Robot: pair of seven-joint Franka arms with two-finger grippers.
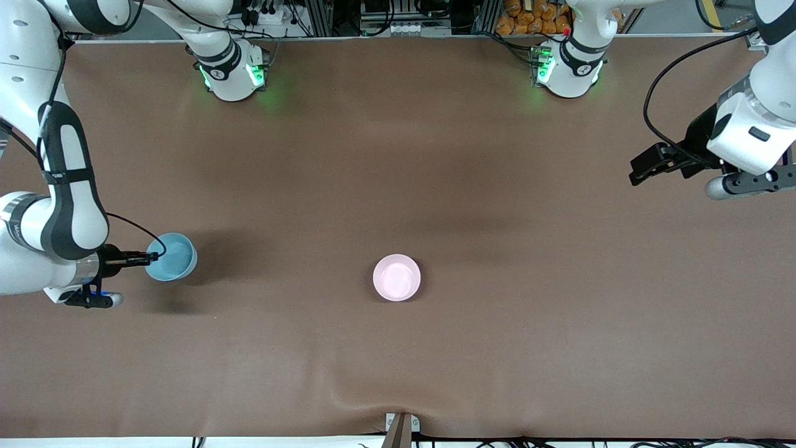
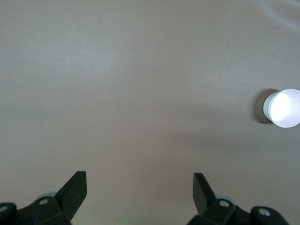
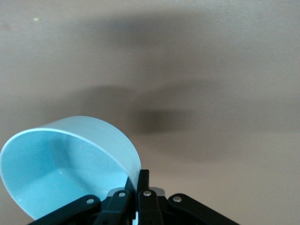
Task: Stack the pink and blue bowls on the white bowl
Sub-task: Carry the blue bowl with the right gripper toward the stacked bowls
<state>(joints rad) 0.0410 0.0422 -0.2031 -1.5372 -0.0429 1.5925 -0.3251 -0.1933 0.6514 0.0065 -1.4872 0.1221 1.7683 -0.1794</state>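
Right gripper [image 1: 151,256]: pinching the rim of the blue bowl [image 1: 172,256], lifted over the table's right-arm end; pink bowl [image 1: 397,277]: mid-table, sitting in the white bowl; left gripper [image 1: 635,173]: fingers spread wide, empty, waiting.

A robotics lab: two white Franka arms stand bolted at the back edge of a long table [image 1: 398,155] covered in plain brown cloth, their bases [image 1: 231,73] lit by green status lights. Black cables [image 1: 668,74] trail from the arms, and more wiring, power strips and aluminium framing [image 1: 323,15] crowd the strip along the table's top edge in the front view. A camera mount [image 1: 399,429] sits at the table's near edge. The only props are plain test objects, a pink bowl [image 1: 397,277] and a blue bowl [image 1: 171,256].
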